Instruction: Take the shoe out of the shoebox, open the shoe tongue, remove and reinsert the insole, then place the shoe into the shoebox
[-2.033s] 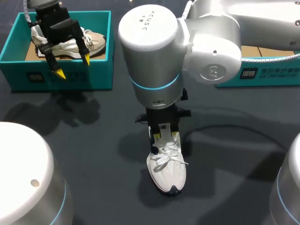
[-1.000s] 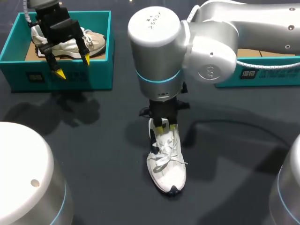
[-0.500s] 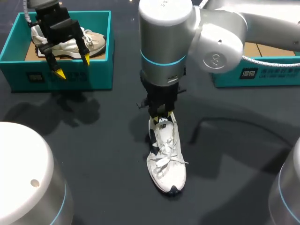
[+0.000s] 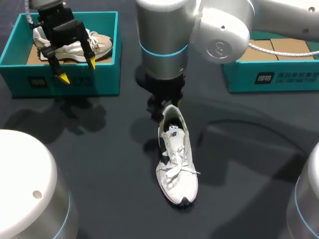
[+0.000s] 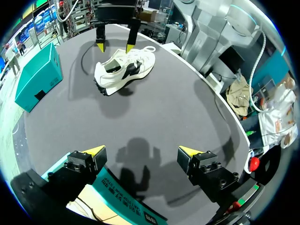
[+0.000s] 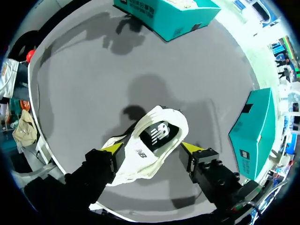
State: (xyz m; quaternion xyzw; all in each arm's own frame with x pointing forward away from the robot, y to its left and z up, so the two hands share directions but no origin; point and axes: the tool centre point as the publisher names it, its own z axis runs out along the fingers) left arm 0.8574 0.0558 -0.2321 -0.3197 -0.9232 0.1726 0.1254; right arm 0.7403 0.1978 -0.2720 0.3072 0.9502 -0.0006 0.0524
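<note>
Shoe (image 4: pixel 178 169) lay near the middle of the dark table (image 4: pixel 99 169), well apart from both boxes. It was white, upright on its sole, with the toe turned toward the robot's side and the heel away. Its laces (image 4: pixel 175 168) were crossed loosely over the front (one loop trailed off toward the side). Behind them the tongue (image 4: pixel 173 133) lay over the dark mouth of the shoe.

Over the heel end hung the right gripper (image 5: pixel 115 46), its arm coming in from the right and reaching to the middle. The two yellow-tipped fingers were spread wide. In the right wrist view the heel and tongue showed between them. In the left wrist view the tips stood just above the shoe without touching it, so the gripper had hold of nothing.

Farther back on the left, the left gripper (image 4: pixel 77 69) hung over the front wall of the left shoebox (image 4: pixel 30 82), a teal one. Its fingers were also wide apart and empty. Inside that box rested a second shoe (image 4: pixel 97 44), pale with beige parts. The right shoebox (image 4: pixel 279 77), teal too, stood at the far right with brown card showing inside.
</note>
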